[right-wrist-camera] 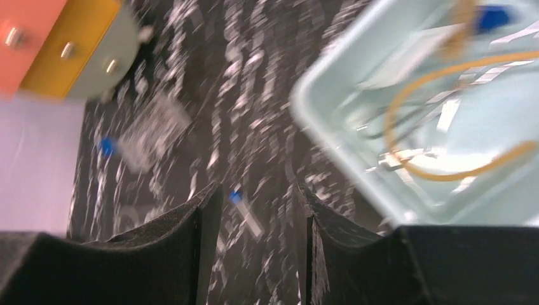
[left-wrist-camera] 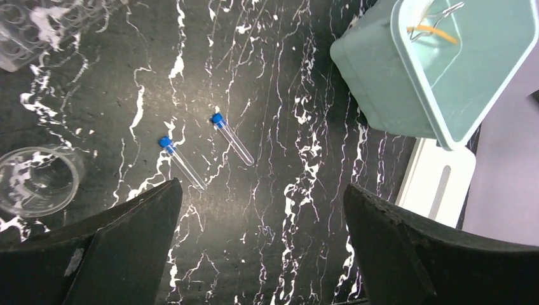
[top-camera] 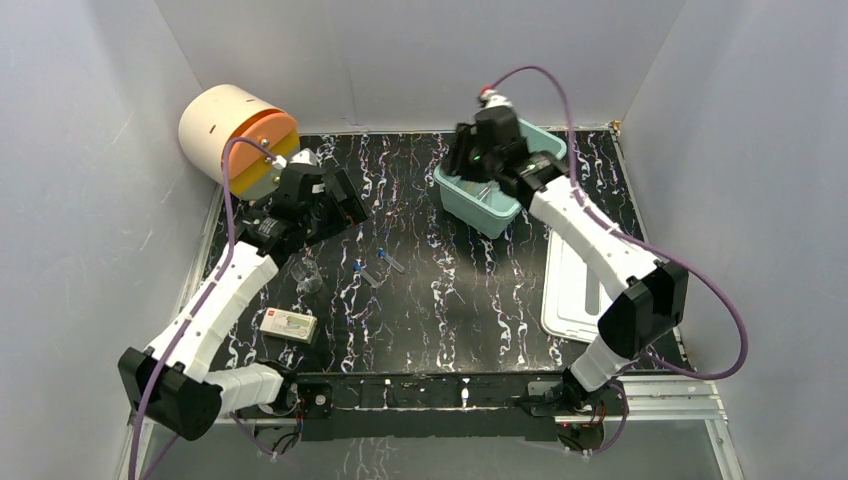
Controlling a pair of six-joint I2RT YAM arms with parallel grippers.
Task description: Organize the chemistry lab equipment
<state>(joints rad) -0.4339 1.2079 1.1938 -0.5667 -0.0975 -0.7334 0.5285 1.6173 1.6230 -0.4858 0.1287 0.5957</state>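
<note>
One teal tub (left-wrist-camera: 372, 82) holds tan rubber tube (left-wrist-camera: 434, 33) and metal clamp (left-wrist-camera: 445, 11).

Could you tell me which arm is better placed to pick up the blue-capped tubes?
Probably left: the open left gripper faces both tubes, framed between its fingers, while the right gripper is at the teal tub.

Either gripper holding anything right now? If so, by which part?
Nothing is held. Left gripper jaws stand wide apart, empty. Right gripper jaws are apart near the teal tub, nothing between them; that view is blurred.
</note>
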